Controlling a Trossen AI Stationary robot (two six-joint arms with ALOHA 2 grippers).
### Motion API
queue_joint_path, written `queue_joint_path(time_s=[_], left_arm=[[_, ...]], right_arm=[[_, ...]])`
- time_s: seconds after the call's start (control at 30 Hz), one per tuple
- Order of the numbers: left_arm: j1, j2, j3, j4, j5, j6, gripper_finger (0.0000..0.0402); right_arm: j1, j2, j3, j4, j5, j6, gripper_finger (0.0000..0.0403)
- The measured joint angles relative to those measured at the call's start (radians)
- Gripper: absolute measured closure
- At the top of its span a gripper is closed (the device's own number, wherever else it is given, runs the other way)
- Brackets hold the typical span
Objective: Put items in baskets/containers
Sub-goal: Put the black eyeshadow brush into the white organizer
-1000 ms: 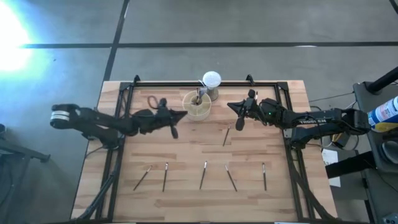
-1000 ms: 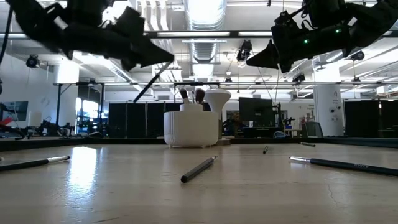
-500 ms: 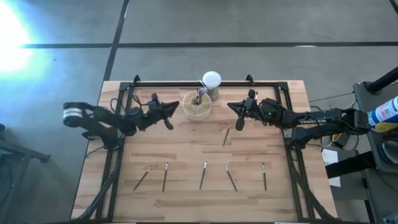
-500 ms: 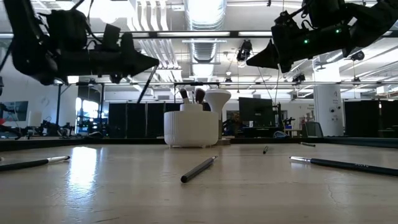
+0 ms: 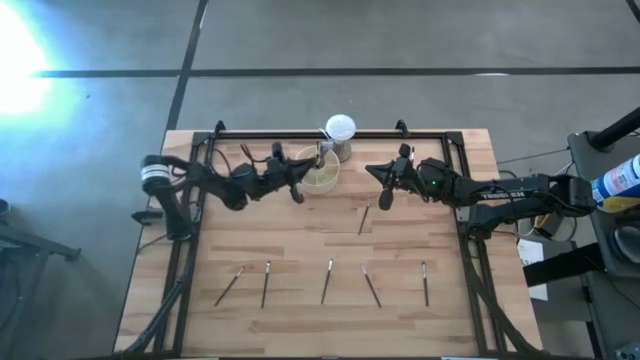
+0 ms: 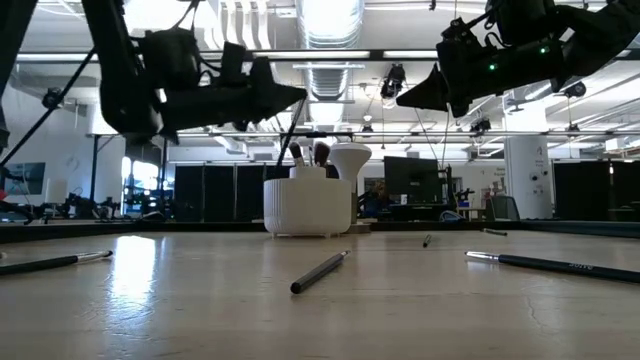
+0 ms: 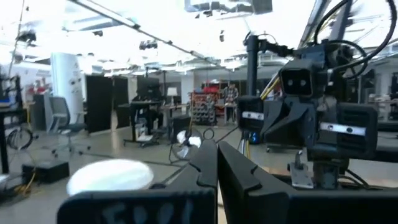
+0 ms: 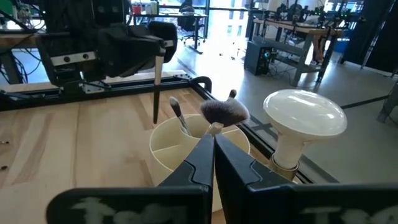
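**Hovering over the cup: left arm brings in a brush**

Holding a dark-handled brush (image 8: pixel 157 87) pinched in its closed fingers, the left end effector (image 5: pixel 296 186) hangs right at the near-left rim of the cream organiser (image 5: pixel 319 170), the brush pointing down toward the compartments. Inside the cup, two brushes stand already, one with a fluffy head (image 8: pixel 224 112). Just behind it sits the white ball on its stand (image 5: pixel 340 130). Over on the other side, the right end effector (image 5: pixel 384 196) waits above the counter (image 5: pixel 300 250), fingers pressed together and empty, near a loose brush (image 5: pixel 363 219). Five more brushes (image 5: pixel 327 281) lie in a row along the front of the counter, well apart from the cup.
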Motion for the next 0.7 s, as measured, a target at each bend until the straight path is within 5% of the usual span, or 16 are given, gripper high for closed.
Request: queue_joint_path(time_s=[0.7], left_arm=[[0.026,0.127,0.049,0.001,0.018,0.017,0.0400]], right_arm=[[0.000,0.000,-0.001,0.000,0.000,-0.008,0.0394]])
